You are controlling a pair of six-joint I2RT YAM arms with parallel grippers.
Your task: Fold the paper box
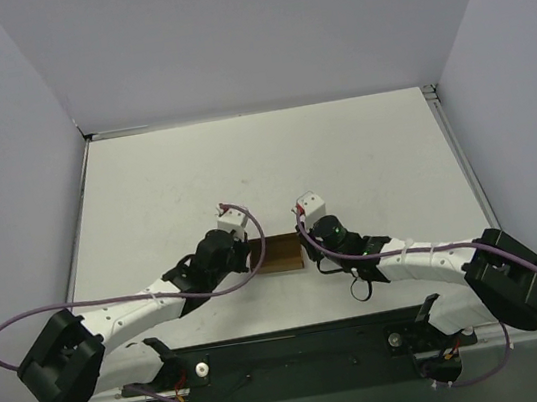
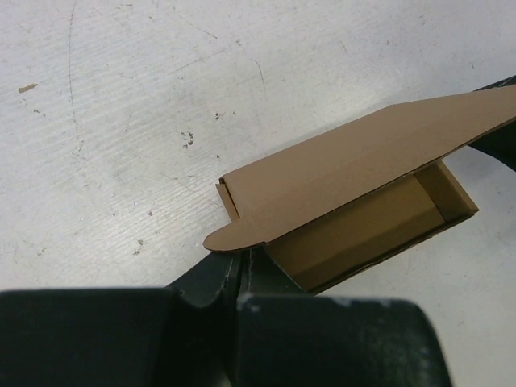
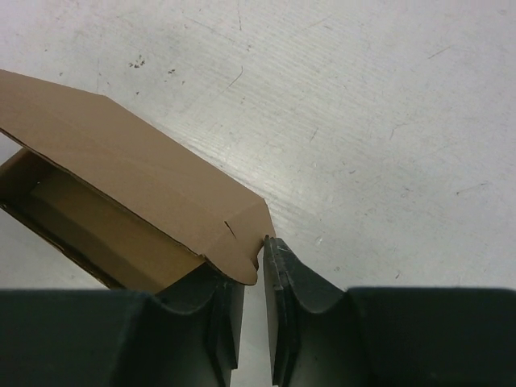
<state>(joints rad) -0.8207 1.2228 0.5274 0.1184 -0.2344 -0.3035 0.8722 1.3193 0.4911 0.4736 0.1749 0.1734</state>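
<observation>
You have the paper box (image 1: 279, 256) lower centre on the worktop (image 1: 243, 164), long axis left-right, one end at each tool. Your left tool (image 2: 242, 270) is closed at its end, and your right tool (image 3: 260, 278) is barely parted, holding nothing.

I see a white left arm (image 1: 129, 318) and white right arm (image 1: 429, 260), both with bulky black joints; a purple cable (image 1: 23, 317) trails each, and the fingers (image 3: 282, 322) are dark matte.

Brown paper box (image 2: 347, 169), part-folded (lid open)
</observation>
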